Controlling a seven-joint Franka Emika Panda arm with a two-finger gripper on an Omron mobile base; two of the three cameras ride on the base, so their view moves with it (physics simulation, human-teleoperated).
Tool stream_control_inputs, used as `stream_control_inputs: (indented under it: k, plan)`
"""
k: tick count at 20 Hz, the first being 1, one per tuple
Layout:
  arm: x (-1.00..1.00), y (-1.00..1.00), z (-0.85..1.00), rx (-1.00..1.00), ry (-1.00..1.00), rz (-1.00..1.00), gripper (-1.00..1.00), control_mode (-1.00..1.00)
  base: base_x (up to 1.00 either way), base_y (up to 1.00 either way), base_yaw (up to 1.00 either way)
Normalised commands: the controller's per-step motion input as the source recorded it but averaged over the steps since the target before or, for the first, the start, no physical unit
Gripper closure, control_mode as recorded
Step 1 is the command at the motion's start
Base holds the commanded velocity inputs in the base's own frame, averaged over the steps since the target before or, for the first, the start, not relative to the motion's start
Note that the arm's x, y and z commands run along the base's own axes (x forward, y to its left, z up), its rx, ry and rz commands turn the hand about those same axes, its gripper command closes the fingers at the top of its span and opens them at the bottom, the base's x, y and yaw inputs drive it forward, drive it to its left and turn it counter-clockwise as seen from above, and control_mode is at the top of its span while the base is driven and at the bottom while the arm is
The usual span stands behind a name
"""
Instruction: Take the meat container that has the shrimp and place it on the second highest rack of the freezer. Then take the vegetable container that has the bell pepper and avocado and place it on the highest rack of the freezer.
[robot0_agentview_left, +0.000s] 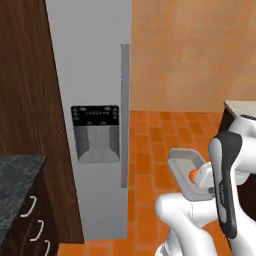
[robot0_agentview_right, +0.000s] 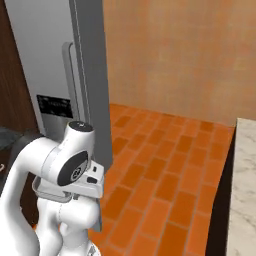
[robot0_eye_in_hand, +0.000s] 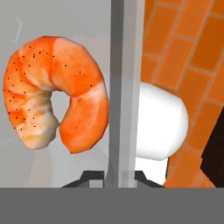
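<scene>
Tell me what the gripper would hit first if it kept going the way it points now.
The gripper is shut on the rim of the shrimp container. Past that rim the hand view looks onto a white part of the robot's own body, then the orange tile floor; depth is unclear.

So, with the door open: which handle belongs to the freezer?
The long grey vertical handle beside the dispenser panel; the short white curved ones sit on dark drawers.

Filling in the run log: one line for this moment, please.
claw: shut on grey tray's wall | curled orange shrimp: in tray | grey freezer door: open
</scene>
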Motion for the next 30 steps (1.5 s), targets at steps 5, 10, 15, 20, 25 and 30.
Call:
stream_control_inputs:
  k: [5, 10, 15, 20, 25, 30]
  plan:
    - [0.00, 0.00, 0.00, 0.00, 0.00, 0.00, 1.00, 1.00, 0.98, -0.82, 0.00]
    - [0.00, 0.00, 0.00, 0.00, 0.00, 0.00, 1.00, 1.00, 1.00, -0.34, 0.00]
    - [0.00, 0.00, 0.00, 0.00, 0.00, 0.00, 1.00, 1.00, 1.00, -0.29, 0.00]
    - [0.00, 0.00, 0.00, 0.00, 0.00, 0.00, 1.00, 1.00, 1.00, -0.53, 0.00]
    - [0.00, 0.00, 0.00, 0.00, 0.00, 0.00, 1.00, 1.00, 1.00, -0.54, 0.01]
    - [0.00, 0.00, 0.00, 0.00, 0.00, 0.00, 1.00, 1.00, 1.00, -0.59, 0.03]
